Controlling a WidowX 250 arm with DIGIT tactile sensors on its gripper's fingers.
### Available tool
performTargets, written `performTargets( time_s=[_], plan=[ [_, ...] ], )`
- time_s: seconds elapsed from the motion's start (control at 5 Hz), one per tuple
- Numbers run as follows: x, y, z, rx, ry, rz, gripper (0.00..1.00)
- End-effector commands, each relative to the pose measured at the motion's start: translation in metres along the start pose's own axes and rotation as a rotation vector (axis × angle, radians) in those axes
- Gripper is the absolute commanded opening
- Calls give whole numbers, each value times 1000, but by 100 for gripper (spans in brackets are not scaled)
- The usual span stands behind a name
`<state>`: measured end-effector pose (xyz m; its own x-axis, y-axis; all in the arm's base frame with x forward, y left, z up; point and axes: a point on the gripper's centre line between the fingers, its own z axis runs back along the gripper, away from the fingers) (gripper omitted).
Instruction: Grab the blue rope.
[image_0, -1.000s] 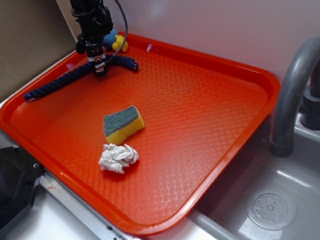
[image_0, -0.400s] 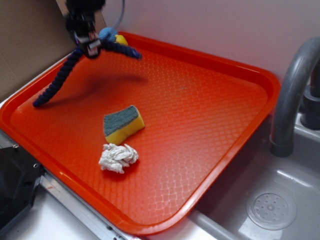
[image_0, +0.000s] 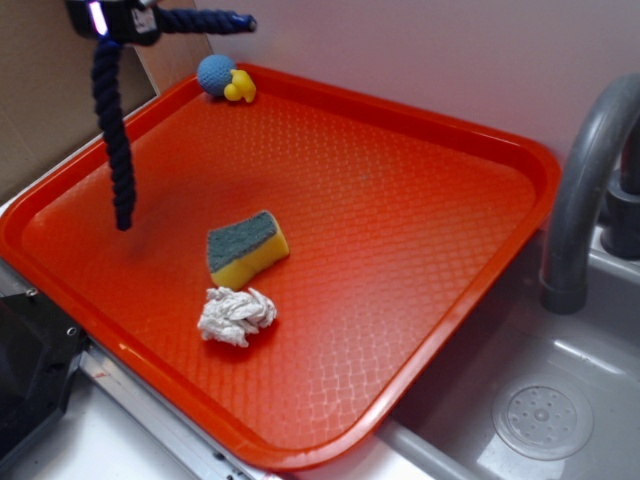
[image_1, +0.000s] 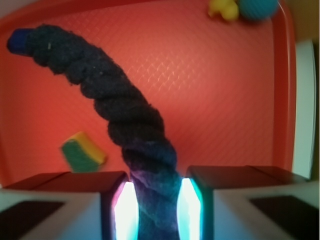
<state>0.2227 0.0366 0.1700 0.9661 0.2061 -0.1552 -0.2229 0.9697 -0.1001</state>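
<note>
Holding the blue rope (image_0: 112, 130) clamped between its two fingers, my gripper (image_0: 118, 20) sits high at the top left of the exterior view, above the far left corner of the orange tray (image_0: 420, 150). The wrist view shows the cord pinched tight between the lit pads (image_1: 124, 207), so the grip is firm. The rope is clear of the tray: one long length hangs straight down beside the left rim, its bound end dangling just above the surface, while a short length sticks out sideways toward the back wall.

Along the far rim, near the far left corner, I see a small light-blue crocheted ball (image_0: 215, 74) touching a yellow piece (image_0: 240, 88). A yellow sponge (image_0: 247, 247) with a blue-green top lies toward the middle left of the tray, and a crumpled white cloth (image_0: 235, 315) sits just beside it, nearer the front edge. The whole right half of the tray is bare textured plastic, with raised rims all round.

The tray rests over a grey sink (image_0: 560, 400); a grey faucet (image_0: 585, 190) curves up past the tray's right edge. Brown cardboard (image_0: 50, 90) stands behind the left rim.
</note>
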Motion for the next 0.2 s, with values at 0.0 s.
performTargets(
  time_s=[0.0],
  plan=[
    [6,-9,22,-6,-122,-14,0]
  ],
)
